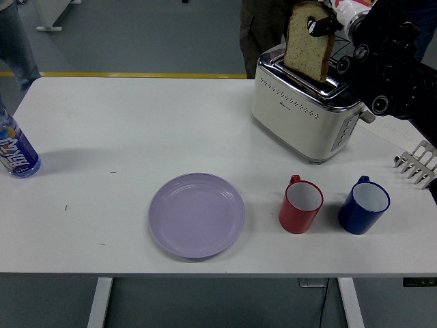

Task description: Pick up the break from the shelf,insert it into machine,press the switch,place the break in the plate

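Observation:
A slice of brown bread [307, 44] hangs upright above the slot of the cream toaster [300, 109] at the table's back right. My right hand [326, 24] pinches the slice at its top edge, fingers shut on it. The bread's lower edge is just over the slot, nearly clear of it. A lilac plate [196, 214] lies empty near the front middle of the table. My left arm is out of view.
A red mug [300, 203] and a blue mug [363, 204] stand in front of the toaster. A metal rack [416, 164] sits at the right edge. A blue bottle [15, 152] stands far left. A person stands behind the toaster.

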`<act>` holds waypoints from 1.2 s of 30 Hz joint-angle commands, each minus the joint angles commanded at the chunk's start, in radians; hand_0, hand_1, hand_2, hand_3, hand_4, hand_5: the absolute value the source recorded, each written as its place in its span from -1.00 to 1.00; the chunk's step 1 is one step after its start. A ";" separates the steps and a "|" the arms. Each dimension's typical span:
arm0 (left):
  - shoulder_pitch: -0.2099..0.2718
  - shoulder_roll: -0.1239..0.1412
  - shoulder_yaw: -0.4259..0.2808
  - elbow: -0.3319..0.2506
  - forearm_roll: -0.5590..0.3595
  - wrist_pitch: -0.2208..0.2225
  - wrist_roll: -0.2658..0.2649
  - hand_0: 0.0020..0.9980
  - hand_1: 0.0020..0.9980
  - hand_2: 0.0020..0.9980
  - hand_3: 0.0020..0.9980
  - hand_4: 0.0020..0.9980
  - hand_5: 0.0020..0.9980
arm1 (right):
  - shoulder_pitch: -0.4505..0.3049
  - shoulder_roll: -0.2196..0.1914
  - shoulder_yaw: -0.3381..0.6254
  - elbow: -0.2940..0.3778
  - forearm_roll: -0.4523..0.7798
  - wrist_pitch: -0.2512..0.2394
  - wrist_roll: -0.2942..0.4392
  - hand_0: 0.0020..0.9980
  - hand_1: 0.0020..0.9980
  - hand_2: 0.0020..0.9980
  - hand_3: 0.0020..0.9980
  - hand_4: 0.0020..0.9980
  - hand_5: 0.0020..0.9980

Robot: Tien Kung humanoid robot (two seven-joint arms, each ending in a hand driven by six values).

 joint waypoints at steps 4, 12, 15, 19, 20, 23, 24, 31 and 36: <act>0.003 0.000 -0.004 0.000 0.006 -0.001 0.001 0.28 -0.04 -0.10 0.11 -0.27 0.65 | 0.000 -0.013 0.021 0.025 -0.014 -0.001 -0.002 -1.00 -0.93 -0.38 -0.19 -0.16 -0.78; 0.010 0.000 -0.014 0.000 0.018 -0.002 0.004 0.28 -0.04 -0.10 0.11 -0.28 0.64 | -0.012 -0.032 0.061 0.081 -0.029 -0.011 -0.012 -1.00 -0.94 -0.38 -0.20 -0.16 -0.78; 0.012 -0.001 -0.018 0.000 0.024 -0.002 0.005 0.28 -0.04 -0.10 0.11 -0.28 0.64 | -0.015 -0.039 0.071 0.102 -0.028 -0.011 -0.017 -1.00 -0.94 -0.38 -0.20 -0.17 -0.79; 0.015 -0.001 -0.025 0.000 0.033 -0.003 0.007 0.28 -0.04 -0.10 0.11 -0.28 0.64 | -0.020 -0.052 0.089 0.143 -0.032 -0.010 -0.026 -1.00 -0.94 -0.38 -0.20 -0.17 -0.79; 0.015 -0.001 -0.026 0.000 0.033 -0.004 0.007 0.28 -0.04 -0.10 0.11 -0.28 0.64 | -0.020 -0.053 0.090 0.148 -0.032 -0.011 -0.027 -1.00 -0.94 -0.38 -0.20 -0.17 -0.79; 0.014 -0.001 -0.025 0.000 0.032 -0.004 0.007 0.28 -0.04 -0.10 0.11 -0.28 0.65 | -0.020 -0.061 0.097 0.173 -0.039 -0.009 -0.032 -1.00 -0.95 -0.39 -0.20 -0.18 -0.82; 0.014 -0.001 -0.024 0.000 0.031 -0.004 0.007 0.28 -0.04 -0.10 0.11 -0.28 0.65 | -0.019 -0.063 0.099 0.180 -0.040 -0.009 -0.032 -1.00 -0.95 -0.39 -0.20 -0.18 -0.82; 0.009 0.000 -0.022 0.000 0.029 -0.004 0.006 0.28 -0.04 -0.10 0.11 -0.28 0.65 | -0.025 -0.080 0.106 0.237 -0.034 0.003 -0.046 -1.00 -0.95 -0.39 -0.20 -0.19 -0.83; 0.007 0.000 -0.022 0.000 0.028 -0.004 0.005 0.28 -0.04 -0.10 0.11 -0.29 0.65 | -0.033 -0.092 0.106 0.287 -0.029 0.009 -0.051 -1.00 -0.95 -0.39 -0.20 -0.19 -0.84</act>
